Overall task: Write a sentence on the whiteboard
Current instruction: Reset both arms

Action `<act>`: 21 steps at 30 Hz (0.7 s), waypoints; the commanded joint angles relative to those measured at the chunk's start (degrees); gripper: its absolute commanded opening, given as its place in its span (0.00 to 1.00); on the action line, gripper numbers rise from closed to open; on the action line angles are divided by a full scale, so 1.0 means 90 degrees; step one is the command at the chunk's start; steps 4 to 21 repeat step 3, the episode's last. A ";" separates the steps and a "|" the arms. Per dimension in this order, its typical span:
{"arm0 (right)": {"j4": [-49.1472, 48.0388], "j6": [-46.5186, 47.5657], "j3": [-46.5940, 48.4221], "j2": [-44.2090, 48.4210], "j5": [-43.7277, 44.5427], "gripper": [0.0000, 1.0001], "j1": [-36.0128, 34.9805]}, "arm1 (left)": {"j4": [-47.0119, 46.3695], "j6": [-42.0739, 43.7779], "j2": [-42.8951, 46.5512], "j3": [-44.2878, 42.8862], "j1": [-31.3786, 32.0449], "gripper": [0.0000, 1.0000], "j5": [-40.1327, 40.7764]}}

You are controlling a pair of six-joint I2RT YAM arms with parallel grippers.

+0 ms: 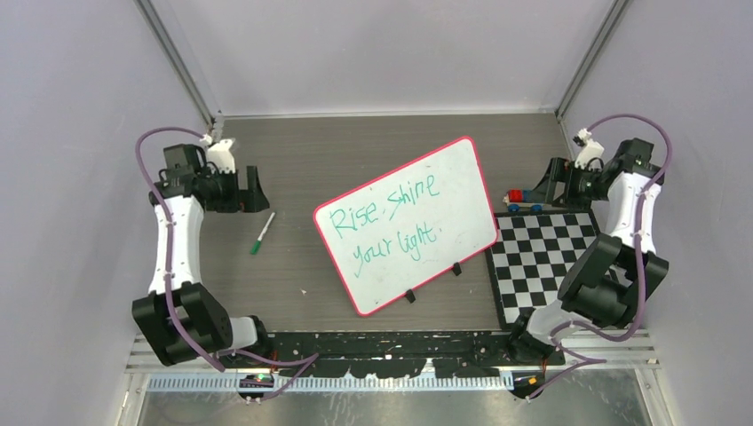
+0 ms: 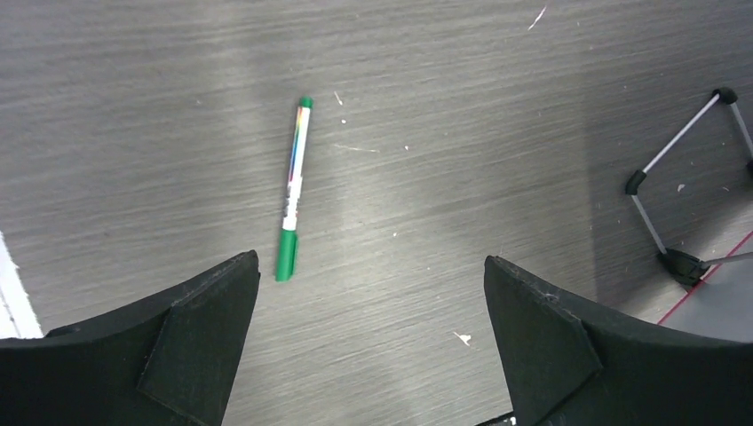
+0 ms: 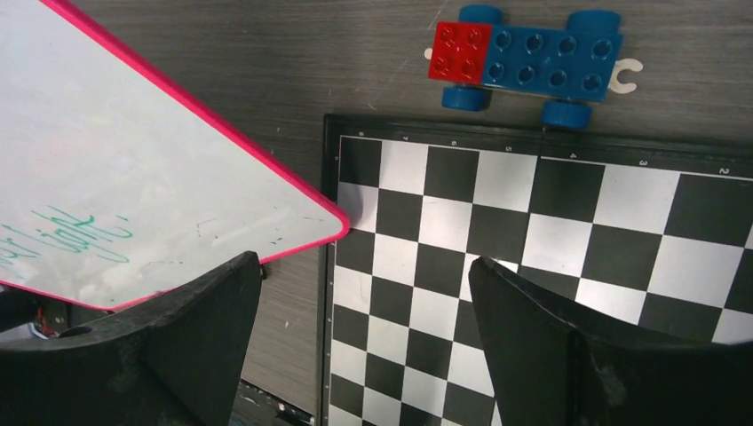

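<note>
Left arm [image 1: 173,244], right arm [image 1: 634,209] folded; left fingers [image 2: 178,351], right fingers [image 3: 173,351] spread, empty.

Robotics lab, a test cell. The bay is closed in by plain pale panels [image 1: 382,53] on three sides, with aluminium corner posts [image 1: 178,58]. Inside is a grey wood-grain table [image 1: 293,266]. The left arm [image 1: 173,244] and right arm [image 1: 622,240] are bolted to a black rail [image 1: 400,342] at its near edge, purple cables [image 1: 142,177] looping off them. A checkerboard mat [image 1: 542,257] lies flat. Loose props only: whiteboard [image 1: 444,177], green marker [image 1: 262,232], toy block car [image 3: 533,62].
</note>
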State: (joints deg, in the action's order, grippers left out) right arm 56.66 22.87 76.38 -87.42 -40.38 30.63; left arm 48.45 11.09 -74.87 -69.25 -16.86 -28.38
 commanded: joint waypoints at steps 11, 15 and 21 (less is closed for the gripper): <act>-0.0317 0.0160 -0.0192 0.0250 0.0091 0.91 0.0005 | -0.0486 -0.0379 0.0328 0.0220 0.0014 1.00 0.0158; -0.0317 0.0160 -0.0192 0.0250 0.0091 0.91 0.0005 | -0.0486 -0.0379 0.0328 0.0220 0.0014 1.00 0.0158; -0.0317 0.0160 -0.0192 0.0250 0.0091 0.91 0.0005 | -0.0486 -0.0379 0.0328 0.0220 0.0014 1.00 0.0158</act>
